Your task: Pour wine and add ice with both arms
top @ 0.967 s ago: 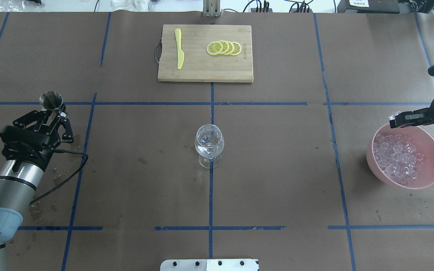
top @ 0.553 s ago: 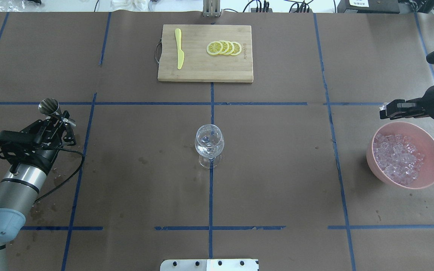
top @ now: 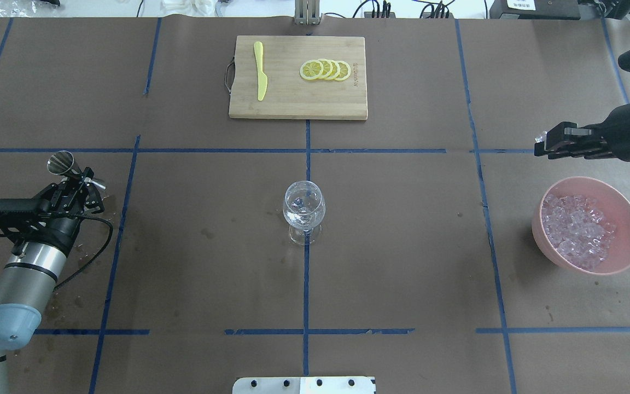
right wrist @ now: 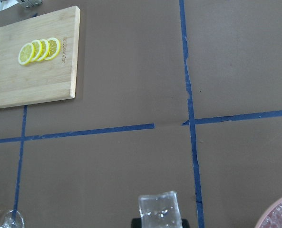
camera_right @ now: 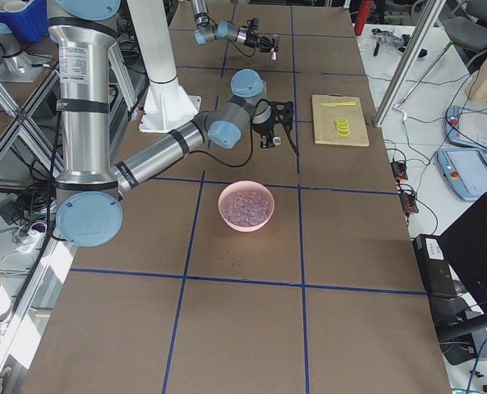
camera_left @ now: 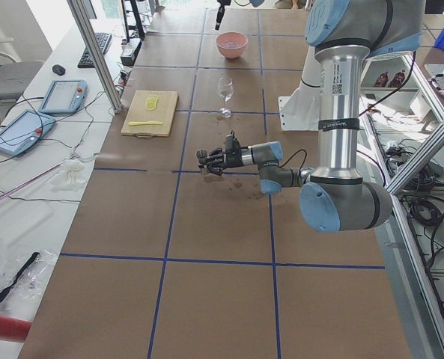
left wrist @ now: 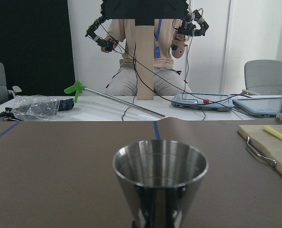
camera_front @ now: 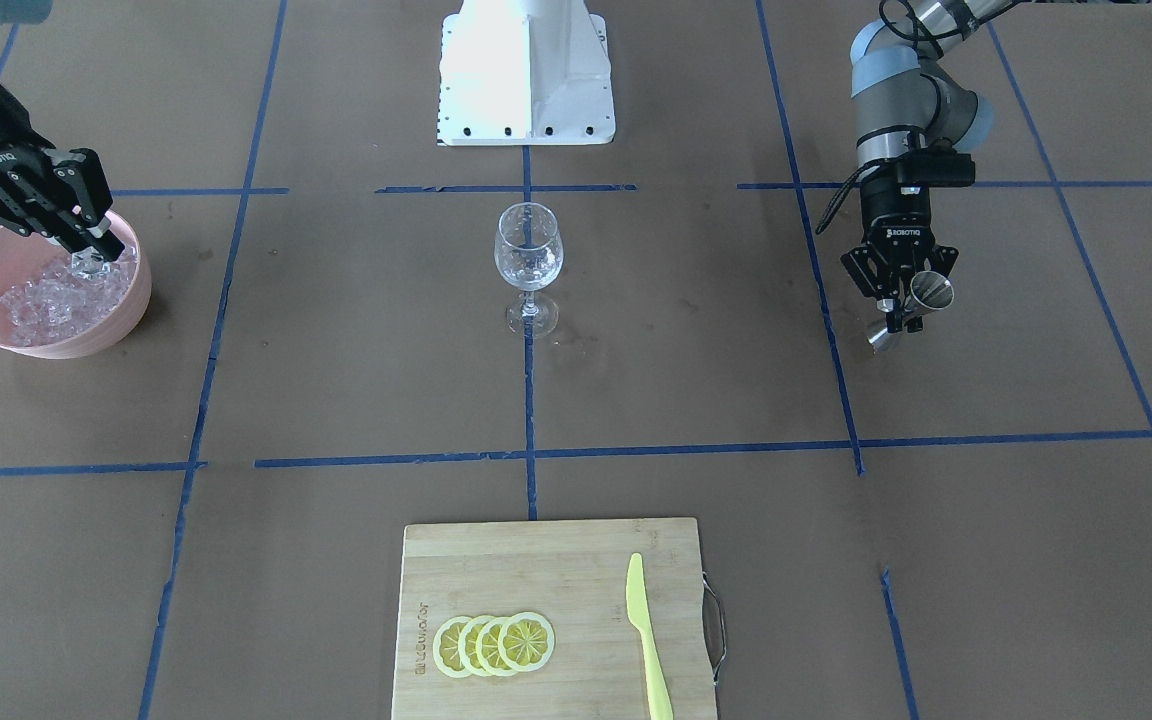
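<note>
Right end effector (top: 539,146) with 1 ice cube (right wrist: 159,211), now beyond bowl (top: 537,232).

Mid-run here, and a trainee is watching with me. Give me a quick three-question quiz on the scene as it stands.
1. True or false: the right claw holds an ice cube.
2. What does the left claw grip? A) steel jigger B) wine bottle C) spoon
3. Fill in: ___ lemon slices lie on the cutting board.
Key: 1 true; 2 A; 3 four.
</note>
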`<action>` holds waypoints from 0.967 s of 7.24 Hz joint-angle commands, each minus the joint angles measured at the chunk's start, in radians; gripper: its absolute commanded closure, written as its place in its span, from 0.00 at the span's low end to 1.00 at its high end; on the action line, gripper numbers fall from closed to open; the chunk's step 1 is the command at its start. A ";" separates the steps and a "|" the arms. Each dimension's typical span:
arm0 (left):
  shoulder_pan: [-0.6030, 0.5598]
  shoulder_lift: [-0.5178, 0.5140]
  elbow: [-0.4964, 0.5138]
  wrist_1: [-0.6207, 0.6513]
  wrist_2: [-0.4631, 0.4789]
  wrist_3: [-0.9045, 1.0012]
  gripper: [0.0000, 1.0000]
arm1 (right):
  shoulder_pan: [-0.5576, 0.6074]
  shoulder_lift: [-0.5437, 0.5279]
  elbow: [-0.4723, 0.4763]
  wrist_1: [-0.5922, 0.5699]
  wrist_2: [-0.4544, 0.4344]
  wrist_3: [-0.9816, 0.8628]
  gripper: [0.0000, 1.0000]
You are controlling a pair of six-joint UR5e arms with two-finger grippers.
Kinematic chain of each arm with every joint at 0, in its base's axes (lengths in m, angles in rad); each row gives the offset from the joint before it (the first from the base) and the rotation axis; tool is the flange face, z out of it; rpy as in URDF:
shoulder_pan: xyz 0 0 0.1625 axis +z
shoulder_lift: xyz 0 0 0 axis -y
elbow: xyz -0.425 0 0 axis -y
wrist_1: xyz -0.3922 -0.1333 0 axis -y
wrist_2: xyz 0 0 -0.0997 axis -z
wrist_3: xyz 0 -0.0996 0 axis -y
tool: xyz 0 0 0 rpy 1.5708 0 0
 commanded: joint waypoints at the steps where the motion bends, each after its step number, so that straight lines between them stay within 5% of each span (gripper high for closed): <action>1: 0.007 -0.003 0.020 0.001 0.006 -0.021 1.00 | 0.000 0.033 0.004 0.000 0.001 0.046 1.00; 5: 0.051 -0.020 0.071 0.004 0.022 -0.060 1.00 | -0.006 0.082 0.004 -0.001 0.002 0.119 1.00; 7: 0.057 -0.023 0.068 0.013 0.024 -0.055 0.74 | -0.008 0.085 0.005 0.000 0.004 0.123 1.00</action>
